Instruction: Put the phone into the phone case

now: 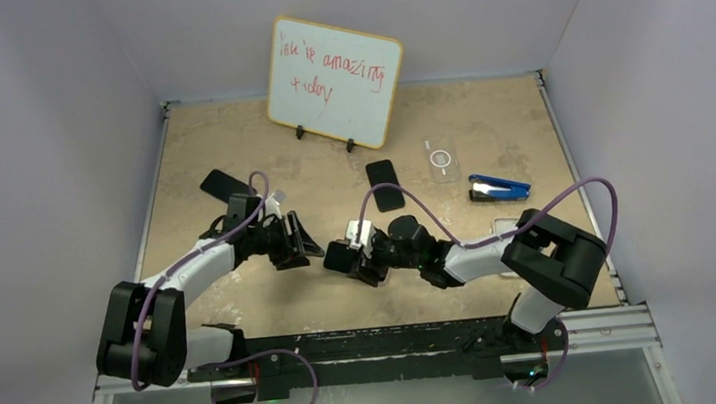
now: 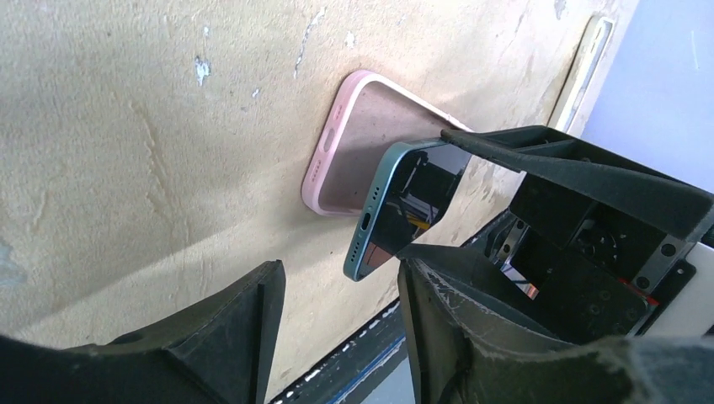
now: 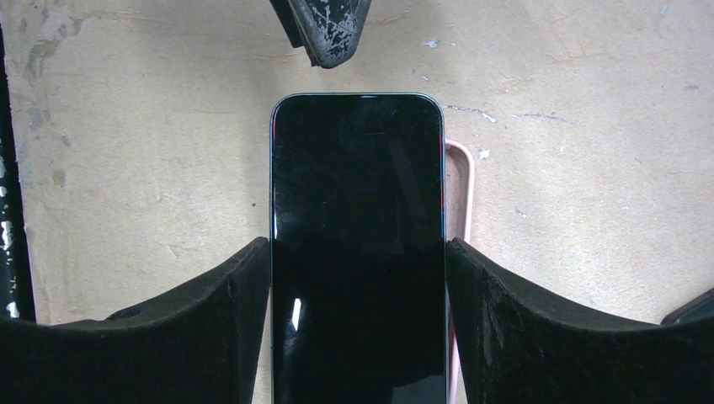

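Note:
My right gripper (image 3: pixel 358 324) is shut on a phone (image 3: pixel 358 252) with a black screen and a teal rim, gripping its two long sides. It holds the phone tilted just above a pink phone case (image 2: pixel 354 160), which lies open side up on the table. The case's right rim (image 3: pixel 460 210) shows beside the phone. The phone also shows in the left wrist view (image 2: pixel 396 210). My left gripper (image 2: pixel 337 337) is open and empty, close in front of the phone's end. In the top view the left gripper (image 1: pixel 296 244) and the right gripper (image 1: pixel 347 260) face each other, hiding the case.
A whiteboard (image 1: pixel 334 79) stands at the back. A black phone (image 1: pixel 384 185), a clear case (image 1: pixel 439 160) and a blue stapler-like tool (image 1: pixel 499 187) lie behind the right arm. Another dark phone (image 1: pixel 224 184) lies behind the left arm.

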